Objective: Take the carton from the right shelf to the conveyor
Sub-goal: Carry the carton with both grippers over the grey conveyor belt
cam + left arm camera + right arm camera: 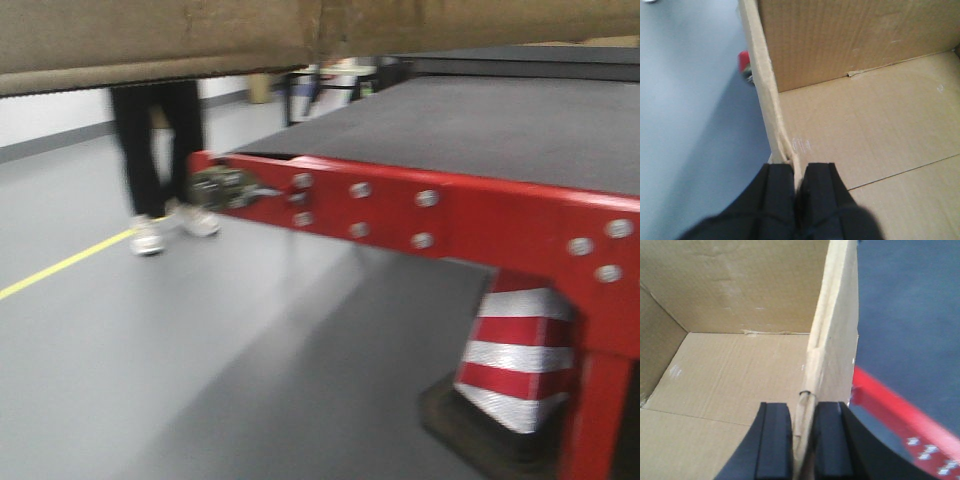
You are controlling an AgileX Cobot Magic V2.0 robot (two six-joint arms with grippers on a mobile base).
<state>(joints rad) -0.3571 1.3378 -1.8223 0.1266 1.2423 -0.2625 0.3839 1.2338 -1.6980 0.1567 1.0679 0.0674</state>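
Note:
The carton [150,35], plain brown cardboard, hangs across the top of the front view, above the floor and the near end of the conveyor [500,130]. That belt is dark grey on a red frame [430,215]. In the left wrist view my left gripper [797,172] is shut on the carton's left wall [762,85], one black finger on each side. The right wrist view has my right gripper [802,412] shut on the carton's right wall [832,340], with the belt [910,315] and red edge [885,402] below it. The carton's open inside [865,130] is bare. The right shelf is out of view.
A person's dark legs and white shoes [160,170] stand on the grey floor left of the conveyor. A yellow line [60,265] runs across the floor. A red-and-white striped traffic cone [520,350] sits under the conveyor frame at right.

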